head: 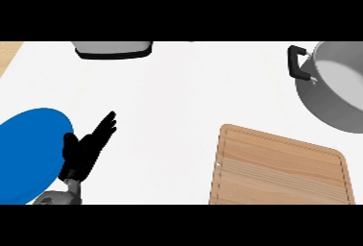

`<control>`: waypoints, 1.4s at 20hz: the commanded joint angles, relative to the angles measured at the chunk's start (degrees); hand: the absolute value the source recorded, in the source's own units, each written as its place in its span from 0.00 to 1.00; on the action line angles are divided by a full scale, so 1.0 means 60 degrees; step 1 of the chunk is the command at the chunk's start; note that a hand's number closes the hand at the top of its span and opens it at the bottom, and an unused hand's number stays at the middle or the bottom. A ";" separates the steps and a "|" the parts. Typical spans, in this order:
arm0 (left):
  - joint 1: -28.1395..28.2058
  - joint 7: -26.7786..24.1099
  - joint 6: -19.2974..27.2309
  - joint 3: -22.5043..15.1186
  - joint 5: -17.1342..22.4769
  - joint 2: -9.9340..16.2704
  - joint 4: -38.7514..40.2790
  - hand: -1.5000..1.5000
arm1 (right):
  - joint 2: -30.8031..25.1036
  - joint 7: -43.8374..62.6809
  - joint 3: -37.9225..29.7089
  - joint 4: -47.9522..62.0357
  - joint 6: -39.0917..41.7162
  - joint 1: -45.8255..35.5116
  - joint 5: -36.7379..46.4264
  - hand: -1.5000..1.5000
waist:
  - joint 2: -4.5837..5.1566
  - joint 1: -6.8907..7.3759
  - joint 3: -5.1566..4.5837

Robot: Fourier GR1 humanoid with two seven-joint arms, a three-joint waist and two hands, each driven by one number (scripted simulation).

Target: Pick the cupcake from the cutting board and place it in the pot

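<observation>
The wooden cutting board [280, 168] lies at the lower right of the white counter, and no cupcake shows on its surface or anywhere else in view. The grey metal pot [333, 89] with a black handle [299, 62] stands at the right edge, partly cut off; what I see of its inside is bare. My left hand [86, 149] rests open at the lower left, fingers straight and pointing up and to the right, beside the blue plate. My right hand does not show in the view.
A blue plate [28, 153] lies at the left edge, partly behind my left hand. A grey container with a black rim [113, 49] sits at the top, left of centre. A wooden strip [8, 55] shows at the top left corner.
</observation>
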 commanded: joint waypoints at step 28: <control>-0.0539 0.0448 -0.0467 -0.0120 -0.0289 -0.0244 -0.0153 0.50 | -0.1916 1.1105 0.3375 -0.7357 -0.1500 -0.2850 0.3443 1.00 | 0.0111 0.0655 0.0024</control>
